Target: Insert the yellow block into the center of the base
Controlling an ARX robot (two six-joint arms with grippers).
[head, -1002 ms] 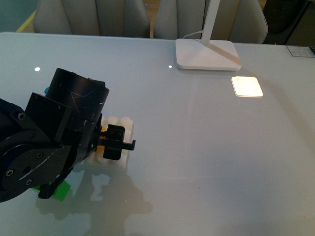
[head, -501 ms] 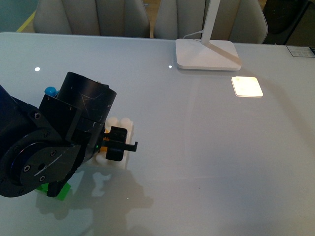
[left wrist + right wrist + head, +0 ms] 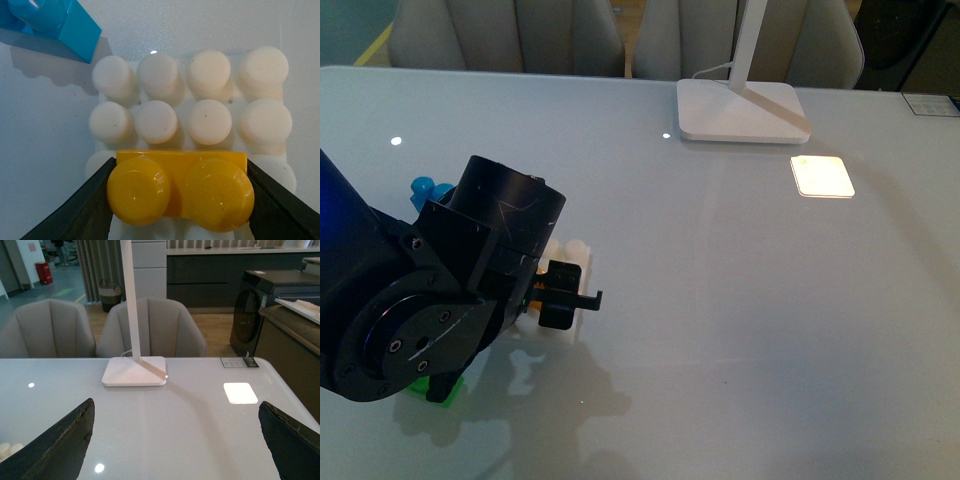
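Near the worktop's [image 3: 740, 300] front-left corner, the left claw [image 3: 177, 200] grips the yellow block [image 3: 180, 187] by its ends, its long axis parallel to the base's [image 3: 192, 107] stud rows, over the near rows, short of centre.

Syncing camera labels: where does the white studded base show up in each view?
Front view: the base is lower left, mostly hidden behind the left arm.
Left wrist view: it fills the centre, with the yellow block held over its near rows.
Right wrist view: white studs at the edge, probably the base.
Shared landmark: the lamp foot, absent from the left wrist view.
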